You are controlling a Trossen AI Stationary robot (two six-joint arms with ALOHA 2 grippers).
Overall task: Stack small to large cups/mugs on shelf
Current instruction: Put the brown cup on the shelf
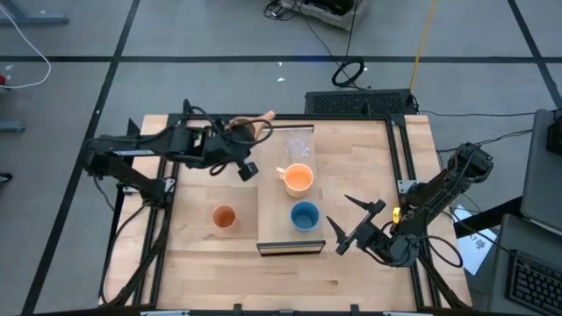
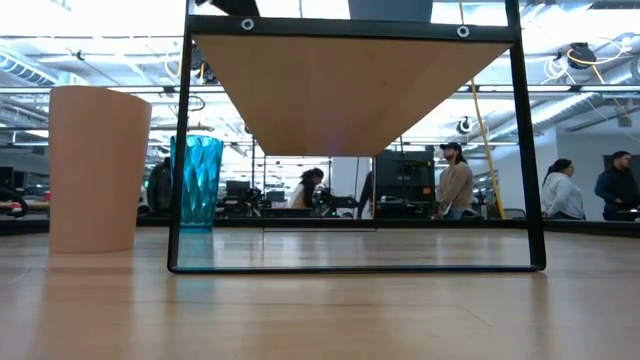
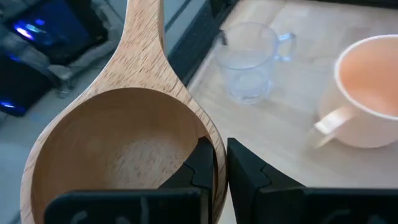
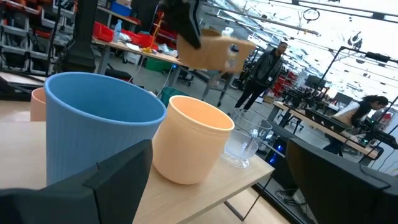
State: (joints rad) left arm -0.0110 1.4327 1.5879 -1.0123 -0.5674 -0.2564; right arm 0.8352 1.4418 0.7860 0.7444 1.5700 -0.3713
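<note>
Gripping the wooden handled scoop's (image 3: 118, 155) rim thinly, left jaws may let it tip onto the glass mug (image 3: 252, 59); right jaws wait apart.

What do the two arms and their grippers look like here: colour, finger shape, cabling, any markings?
Both arms are black, jointed, with black cables alongside. The left gripper has flat, blocky black fingers. The right gripper has long, tapering black fingers, with a small yellow mark on the arm behind. No other markings are legible.

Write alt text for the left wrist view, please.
The left gripper, jaws shut, pinches the rim of a wooden scoop with a long handle. Beyond it, on the light wooden shelf, stand a clear glass cup and an orange mug.
</note>
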